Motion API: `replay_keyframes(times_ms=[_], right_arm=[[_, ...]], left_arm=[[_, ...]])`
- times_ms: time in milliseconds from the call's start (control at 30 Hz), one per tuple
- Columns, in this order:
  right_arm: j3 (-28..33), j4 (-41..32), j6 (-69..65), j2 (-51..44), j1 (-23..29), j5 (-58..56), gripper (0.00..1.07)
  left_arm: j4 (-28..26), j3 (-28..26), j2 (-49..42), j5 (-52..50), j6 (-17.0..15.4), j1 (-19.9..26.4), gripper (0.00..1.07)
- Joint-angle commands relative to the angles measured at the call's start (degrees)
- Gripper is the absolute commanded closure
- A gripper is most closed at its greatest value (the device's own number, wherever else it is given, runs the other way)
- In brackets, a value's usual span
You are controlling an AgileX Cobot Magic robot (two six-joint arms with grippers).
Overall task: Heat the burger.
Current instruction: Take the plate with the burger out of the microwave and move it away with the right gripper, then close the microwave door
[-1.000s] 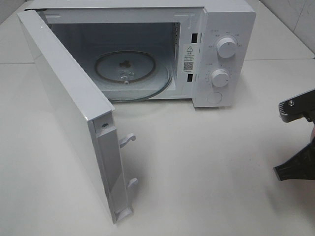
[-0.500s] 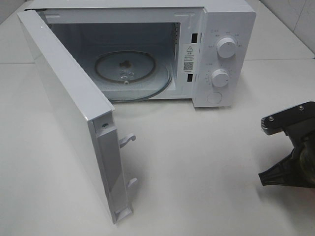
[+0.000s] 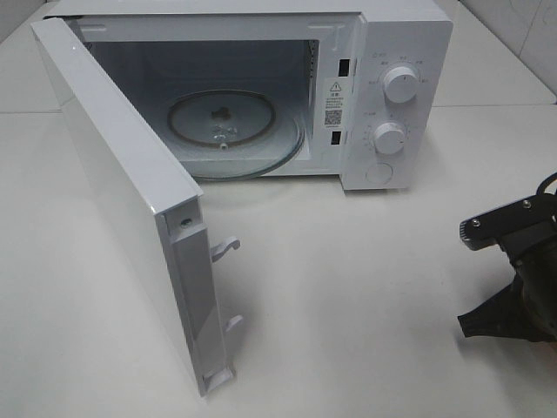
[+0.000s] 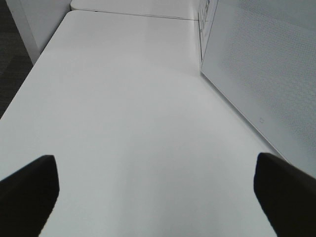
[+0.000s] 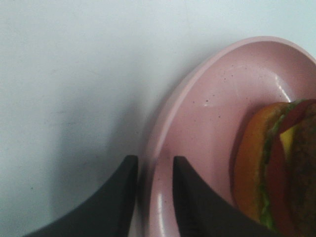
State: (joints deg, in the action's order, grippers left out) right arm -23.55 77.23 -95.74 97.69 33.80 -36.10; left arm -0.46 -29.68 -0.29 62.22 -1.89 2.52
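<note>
You've got a white microwave standing at the back of the white table, its door swung wide open toward the left, edge-on to you, with two latch hooks sticking out of its end. Inside, a round glass turntable lies flat on the cavity floor; the front panel right of the cavity carries two white knobs, one above the other, and a warning sticker. A pink plate sits on the table.
</note>
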Motion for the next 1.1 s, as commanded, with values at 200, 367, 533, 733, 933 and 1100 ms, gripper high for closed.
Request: replay_keyframes(times_ms=[200,367,533,733,933,1100], right_arm=[[-0.4,-10.0,13.5,-12.5,-0.2,4.5,0.42],[-0.4,-15.2,21.4,-19.9,-0.2,6.2,0.4],[-0.4,-31.6,43.8,-35.8,-0.2,6.2,0.25],[-1.8,-49.1,64.6,-41.5,-0.2,2.7,0.28],[-5.8,-59.4,74.8,-43.1,-0.2,1.8,0.32],[-9.5,-60.3,77.1,-43.1,-0.2,-3.2,0.32]], left_arm=[[-0.1,0.2,-0.1,-1.0,0.0,0.2,0.07],[-0.1,0.2,-0.1,-1.0,0.0,0.2,0.07],[-0.1,0.2,-0.1,-1.0,0.0,0.2,0.07],[-0.1,0.2,-0.1,-1.0,0.0,0.2,0.07],[-0.1,0.2,-0.1,-1.0,0.0,0.2,0.07],[-0.1,0.2,-0.1,-1.0,0.0,0.2,0.07]])
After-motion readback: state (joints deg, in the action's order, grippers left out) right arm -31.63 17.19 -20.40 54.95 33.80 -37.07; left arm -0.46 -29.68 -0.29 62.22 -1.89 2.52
